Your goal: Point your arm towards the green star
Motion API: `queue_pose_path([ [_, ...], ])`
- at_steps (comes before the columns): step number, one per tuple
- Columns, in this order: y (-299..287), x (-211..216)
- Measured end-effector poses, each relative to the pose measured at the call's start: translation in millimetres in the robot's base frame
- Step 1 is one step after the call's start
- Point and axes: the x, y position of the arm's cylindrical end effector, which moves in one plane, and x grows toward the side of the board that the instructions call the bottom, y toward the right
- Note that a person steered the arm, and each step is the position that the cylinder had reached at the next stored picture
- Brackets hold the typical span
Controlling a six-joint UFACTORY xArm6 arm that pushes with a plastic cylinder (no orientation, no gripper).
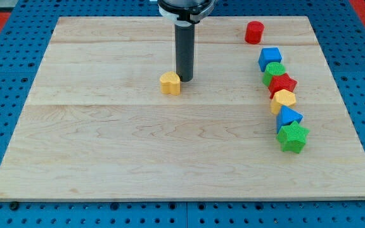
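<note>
The green star (292,137) lies at the view's right, at the bottom end of a curved line of blocks. My tip (184,78) rests on the board near the top centre, far to the left of the star. It touches or nearly touches the right side of a yellow block (170,83). The rod rises straight up to the arm's dark flange at the view's top.
Above the green star, in line: a blue triangle (288,118), a yellow hexagon (283,100), a red star (282,84), a green block (274,71), a blue cube (270,58). A red cylinder (254,31) stands apart near the top. The wooden board (138,145) lies on a blue pegboard.
</note>
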Motion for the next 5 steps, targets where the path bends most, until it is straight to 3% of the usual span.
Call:
queue_pose_path([
  [2,92,27],
  [4,78,143],
  [5,126,195],
])
